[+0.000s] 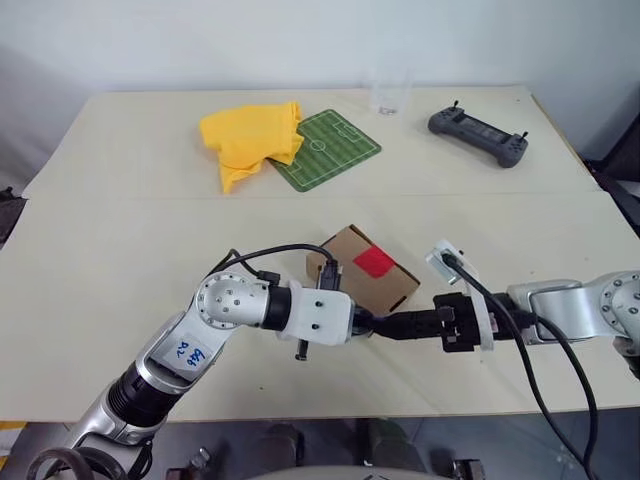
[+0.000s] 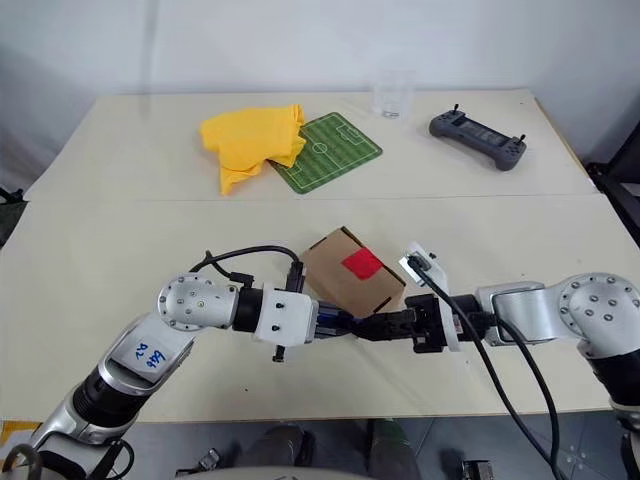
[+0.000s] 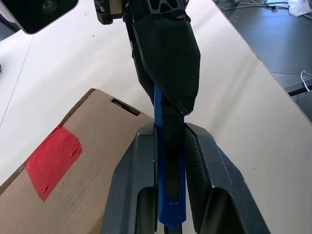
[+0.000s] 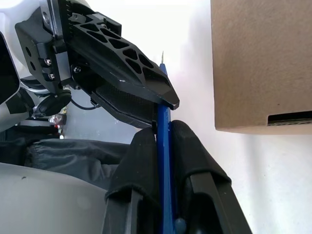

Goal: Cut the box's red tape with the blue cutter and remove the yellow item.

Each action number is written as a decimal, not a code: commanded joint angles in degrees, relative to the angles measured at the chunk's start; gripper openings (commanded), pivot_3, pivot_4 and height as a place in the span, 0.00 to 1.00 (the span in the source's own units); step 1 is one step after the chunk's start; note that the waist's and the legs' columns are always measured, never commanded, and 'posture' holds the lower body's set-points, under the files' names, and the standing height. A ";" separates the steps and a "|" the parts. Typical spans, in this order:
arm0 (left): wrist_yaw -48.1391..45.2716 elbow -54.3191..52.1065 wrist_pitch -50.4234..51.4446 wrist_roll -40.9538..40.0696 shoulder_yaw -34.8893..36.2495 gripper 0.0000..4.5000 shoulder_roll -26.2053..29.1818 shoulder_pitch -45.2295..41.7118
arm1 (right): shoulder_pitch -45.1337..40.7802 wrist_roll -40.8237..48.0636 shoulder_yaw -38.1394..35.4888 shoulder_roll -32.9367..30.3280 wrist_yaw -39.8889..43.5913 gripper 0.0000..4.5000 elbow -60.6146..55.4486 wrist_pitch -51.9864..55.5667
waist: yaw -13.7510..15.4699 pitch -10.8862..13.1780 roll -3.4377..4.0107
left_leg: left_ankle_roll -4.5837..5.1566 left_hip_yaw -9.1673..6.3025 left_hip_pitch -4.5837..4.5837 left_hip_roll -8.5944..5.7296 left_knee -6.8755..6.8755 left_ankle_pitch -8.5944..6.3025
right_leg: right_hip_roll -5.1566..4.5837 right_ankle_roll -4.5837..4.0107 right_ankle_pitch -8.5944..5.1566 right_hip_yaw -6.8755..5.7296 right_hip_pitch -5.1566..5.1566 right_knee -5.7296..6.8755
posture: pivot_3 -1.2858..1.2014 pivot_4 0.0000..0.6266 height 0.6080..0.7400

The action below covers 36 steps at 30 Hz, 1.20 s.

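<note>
You're seeing the blue cutter [image 3: 168, 161] hanging over the surface [image 1: 120, 260] just in front of the box [image 1: 362, 268], both grippers clamping it: left gripper [image 1: 372, 326] gripping one end, right gripper [image 1: 400, 326] gripping the other, tips meeting. Red tape [image 1: 373, 262] is sitting uncut on the box top.

Pale wooden table [image 1: 120, 250]: small brown cardboard box [image 1: 360, 270] with red tape patch [image 1: 374, 262] near the back-right edge; left gripper [image 1: 372, 325] and right gripper [image 1: 392, 327] meeting tip to tip just before it. Far side: crumpled yellow cloth [image 1: 250, 140], green football-pitch mat [image 1: 327, 149], clear plastic cup [image 1: 390, 92], grey handheld controller [image 1: 478, 136].
</note>
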 commanded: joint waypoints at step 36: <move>-6.51 24.05 2.58 -25.36 21.26 0.00 -1.70 1.68 | 50.39 0.07 -59.89 -10.99 2.80 0.02 -19.21 -12.63 | 1.00 -0.04 -0.10 | 0.11 0.22 0.10 -0.03 0.14 -0.07 | 0.04 0.12 0.06 -0.01 0.08 0.10 | 0.52 0.24 1.00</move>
